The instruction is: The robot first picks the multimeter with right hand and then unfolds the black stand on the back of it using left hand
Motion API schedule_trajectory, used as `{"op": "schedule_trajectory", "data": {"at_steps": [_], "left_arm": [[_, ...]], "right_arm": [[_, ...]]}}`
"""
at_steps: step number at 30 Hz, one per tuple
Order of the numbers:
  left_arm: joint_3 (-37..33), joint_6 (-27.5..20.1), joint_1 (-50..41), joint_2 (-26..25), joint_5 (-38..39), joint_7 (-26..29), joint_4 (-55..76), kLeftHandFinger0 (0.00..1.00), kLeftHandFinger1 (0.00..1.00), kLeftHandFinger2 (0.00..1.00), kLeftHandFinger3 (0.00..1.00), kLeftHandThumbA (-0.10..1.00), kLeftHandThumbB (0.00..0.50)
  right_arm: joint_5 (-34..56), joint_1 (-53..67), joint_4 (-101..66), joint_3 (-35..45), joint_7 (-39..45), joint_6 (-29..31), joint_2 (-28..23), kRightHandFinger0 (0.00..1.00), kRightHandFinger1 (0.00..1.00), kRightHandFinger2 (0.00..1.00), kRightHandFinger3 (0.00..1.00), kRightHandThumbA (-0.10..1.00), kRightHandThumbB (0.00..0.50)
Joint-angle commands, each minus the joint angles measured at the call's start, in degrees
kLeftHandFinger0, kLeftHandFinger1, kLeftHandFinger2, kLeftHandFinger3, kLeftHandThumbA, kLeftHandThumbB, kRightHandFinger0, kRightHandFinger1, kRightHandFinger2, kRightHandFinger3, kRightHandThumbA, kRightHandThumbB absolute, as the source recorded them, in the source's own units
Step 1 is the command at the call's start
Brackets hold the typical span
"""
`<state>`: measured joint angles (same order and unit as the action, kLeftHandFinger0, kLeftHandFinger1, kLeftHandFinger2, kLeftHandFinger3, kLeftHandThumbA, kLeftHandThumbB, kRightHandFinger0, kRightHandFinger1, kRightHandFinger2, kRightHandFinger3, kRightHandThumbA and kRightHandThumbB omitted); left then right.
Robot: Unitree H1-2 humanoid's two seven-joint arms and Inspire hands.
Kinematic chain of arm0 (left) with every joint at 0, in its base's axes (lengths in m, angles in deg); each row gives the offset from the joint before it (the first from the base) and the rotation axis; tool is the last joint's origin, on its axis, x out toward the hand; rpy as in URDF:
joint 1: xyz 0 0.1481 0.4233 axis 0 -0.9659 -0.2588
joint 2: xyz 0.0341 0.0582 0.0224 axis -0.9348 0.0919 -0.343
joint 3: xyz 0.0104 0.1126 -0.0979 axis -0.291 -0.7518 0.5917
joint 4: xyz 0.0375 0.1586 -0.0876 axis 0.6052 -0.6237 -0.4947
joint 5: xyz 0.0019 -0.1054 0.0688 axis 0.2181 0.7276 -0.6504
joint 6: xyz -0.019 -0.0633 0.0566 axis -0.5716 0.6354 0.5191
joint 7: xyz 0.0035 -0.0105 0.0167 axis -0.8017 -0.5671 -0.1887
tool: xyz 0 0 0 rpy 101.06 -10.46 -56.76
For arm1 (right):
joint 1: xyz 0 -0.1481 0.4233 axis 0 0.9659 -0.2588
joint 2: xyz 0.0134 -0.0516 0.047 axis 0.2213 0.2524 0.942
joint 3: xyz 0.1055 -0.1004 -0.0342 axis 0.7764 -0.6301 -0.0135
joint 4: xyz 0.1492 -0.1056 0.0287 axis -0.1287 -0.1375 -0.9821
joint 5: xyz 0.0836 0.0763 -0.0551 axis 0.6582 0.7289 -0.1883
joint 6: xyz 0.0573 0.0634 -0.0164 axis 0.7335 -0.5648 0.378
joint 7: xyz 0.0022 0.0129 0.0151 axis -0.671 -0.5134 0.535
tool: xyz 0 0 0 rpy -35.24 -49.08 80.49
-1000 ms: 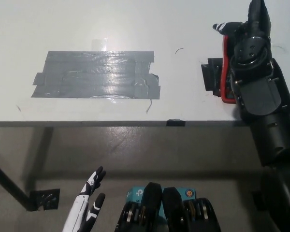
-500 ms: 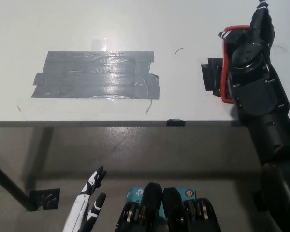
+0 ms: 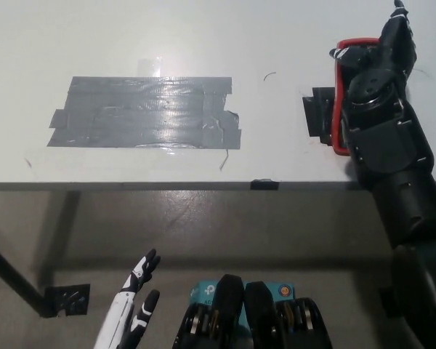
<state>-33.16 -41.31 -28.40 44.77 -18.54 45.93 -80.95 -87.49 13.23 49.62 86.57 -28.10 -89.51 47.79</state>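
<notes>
Multimeter: a red-edged, black-bodied multimeter [image 3: 339, 102] is being seen lying on the white worktop [image 3: 203, 36] at its right side, close to the front edge. Its long axis is running from the near edge towards the far side, almost straight up the picture. Only the red left rim and the curved red far end are being shown.

Stand or attachment: a small black rectangular piece [image 3: 317, 115] is being shown touching the multimeter's left rim; whether it is the stand cannot be told.

Right hand: the black right hand [image 3: 381, 65] is being held over the multimeter from the near side, with the arm coming up from the lower right. Its fingers [image 3: 398, 33] are being stretched towards the far end of the case. They are open and not clamped on the case; whether they are resting on it cannot be told, since the hand is being viewed from behind.

Hidden: most of the multimeter's top face and its whole right side are being covered by the hand and forearm. Which face is turned upward is not being shown.

Left hand: the white left hand [image 3: 134, 305] is being held low at the bottom left, below the worktop's edge, well apart from the multimeter, with fingers spread and holding nothing; its wrist is being cut off by the frame.

Worktop: a patch of grey duct tape strips [image 3: 145, 113] is being seen stuck flat left of centre, well apart from the multimeter.
</notes>
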Motion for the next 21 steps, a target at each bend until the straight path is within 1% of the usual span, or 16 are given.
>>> {"op": "schedule_trajectory", "data": {"at_steps": [1,2,3,5,8,12,15,16,21], "left_arm": [[-0.32,-0.81,0.34,-0.53,-0.10,-0.03,1.40,1.00,1.00,1.00,1.00,1.00,0.202],[-0.32,-0.70,0.32,-0.52,-0.24,0.01,1.44,1.00,1.00,1.00,1.00,1.00,0.205],[-0.32,-0.53,0.28,-0.52,-0.25,-0.04,1.56,1.00,1.00,1.00,1.00,1.00,0.205],[-0.32,-0.23,0.39,-0.41,0.03,-0.16,1.66,1.00,1.00,1.00,1.00,1.00,0.205],[-0.27,-0.64,0.43,-0.42,0.00,0.00,1.60,1.00,1.00,1.00,1.00,1.00,0.203],[-0.22,-0.55,0.41,-0.42,-0.33,0.15,1.72,1.00,1.00,1.00,1.00,1.00,0.206],[-0.02,-0.74,0.54,-0.42,0.04,0.20,1.61,1.00,1.00,1.00,1.00,1.00,0.211],[-0.06,-0.82,0.56,-0.48,-0.22,0.24,1.58,1.00,1.00,1.00,1.00,1.00,0.211],[-0.15,-0.77,0.56,-0.42,-0.12,0.12,1.82,1.00,1.00,1.00,1.00,1.00,0.207]], "right_arm": [[4.31,-3.71,-1.97,1.65,0.18,1.90,0.97,1.00,1.00,1.00,1.00,1.00,0.497],[4.93,-3.71,-1.97,1.90,0.66,1.78,1.06,1.00,1.00,1.00,1.00,1.00,0.497],[5.76,-3.63,-2.00,2.34,1.24,2.05,1.18,1.00,1.00,1.00,1.00,1.00,0.484],[7.67,-3.79,-1.66,3.58,2.17,2.28,1.42,1.00,1.00,1.00,1.00,1.00,0.478],[8.09,-3.42,-1.34,3.51,2.03,3.13,1.52,1.00,1.00,1.00,1.00,1.00,0.464],[7.43,-3.53,0.04,2.46,0.25,3.40,1.21,1.00,1.00,1.00,1.00,1.00,0.464],[6.56,-3.89,1.09,1.53,-0.84,2.81,1.14,1.00,1.00,1.00,1.00,1.00,0.474],[6.64,-3.92,1.74,1.58,-1.49,3.23,1.13,1.00,1.00,1.00,1.00,0.98,0.475],[6.78,-4.07,3.73,1.33,-2.11,3.53,0.75,1.00,1.00,1.00,1.00,0.94,0.480]]}}
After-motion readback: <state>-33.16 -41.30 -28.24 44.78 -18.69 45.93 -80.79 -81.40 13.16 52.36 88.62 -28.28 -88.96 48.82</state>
